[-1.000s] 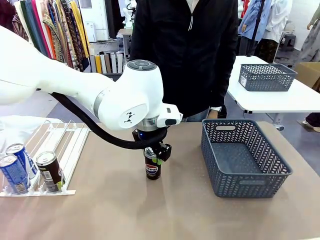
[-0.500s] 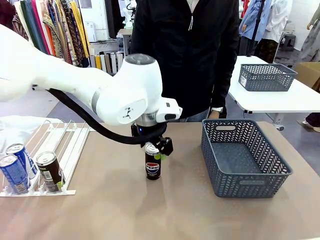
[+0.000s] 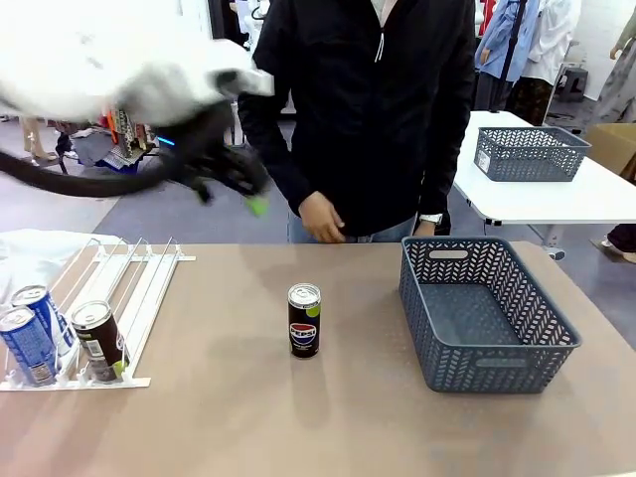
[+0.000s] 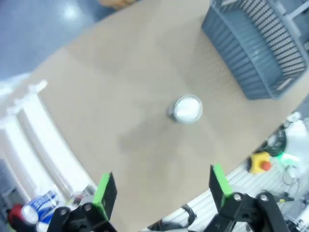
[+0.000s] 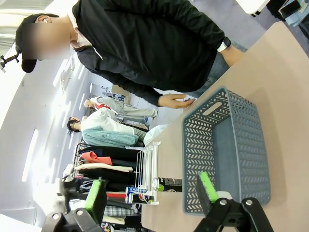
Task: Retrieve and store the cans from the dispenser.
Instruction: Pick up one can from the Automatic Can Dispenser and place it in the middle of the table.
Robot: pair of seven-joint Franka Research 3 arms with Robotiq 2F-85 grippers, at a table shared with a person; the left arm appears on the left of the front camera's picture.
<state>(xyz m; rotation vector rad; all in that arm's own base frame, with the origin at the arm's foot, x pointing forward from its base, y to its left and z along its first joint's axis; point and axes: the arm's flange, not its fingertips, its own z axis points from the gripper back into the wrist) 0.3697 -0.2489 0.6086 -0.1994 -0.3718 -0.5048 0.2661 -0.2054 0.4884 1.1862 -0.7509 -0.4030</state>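
Here, black Pepsi can (image 3: 304, 321) standing upright, left gripper (image 4: 161, 186) and right gripper (image 5: 152, 186) spread wide, empty.

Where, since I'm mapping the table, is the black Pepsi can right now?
In the front view the black Pepsi can stands upright in the middle of the table, between the white dispenser on the robot's left and the grey basket on its right.

I see the tan table (image 3: 219, 417) carrying a black Pepsi can (image 3: 304, 321), upright; right of it sits the grey lattice basket (image 3: 487, 376), left of it the white dispenser rack (image 3: 144, 286).
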